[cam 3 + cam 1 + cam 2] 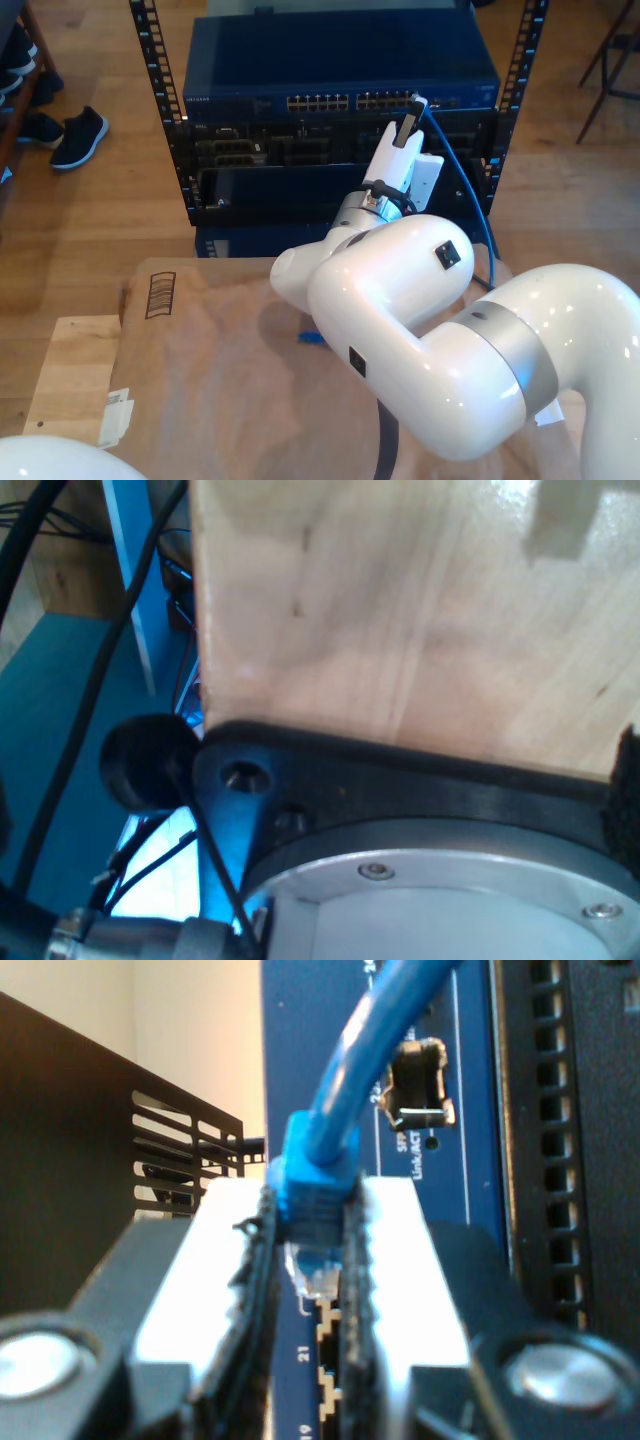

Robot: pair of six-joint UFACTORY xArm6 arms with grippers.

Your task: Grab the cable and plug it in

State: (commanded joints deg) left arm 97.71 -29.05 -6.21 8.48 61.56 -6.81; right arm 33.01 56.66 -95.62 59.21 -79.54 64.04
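Nearest to us, my second gripper [312,1290] has its two white fingers [410,1260] pressed in on the plug [312,1195] of the cable [365,1050], pinching its blue boot from both sides so that the clear tip [315,1270] pokes out beyond the pads. The plug's long axis runs across the jaws, tip toward the bottom of the wrist view, while the cord itself arcs up and away behind it. Just past the tip lies the face of the blue switch [470,1080], with a row of open ports [335,1345] numbered along it; we judge the tip to be near one of them but not yet seated, though we cannot tell how close. In the exterior view the same gripper [408,130] reaches toward the port row of the switch [340,75] in the rack [150,100], toward that view's right end, and the cable [470,190] hangs down from there. The coming push should therefore go along the plug's own axis, square to the ports. My first gripper looks at a wooden board [420,610]; its jaws are spread wide.
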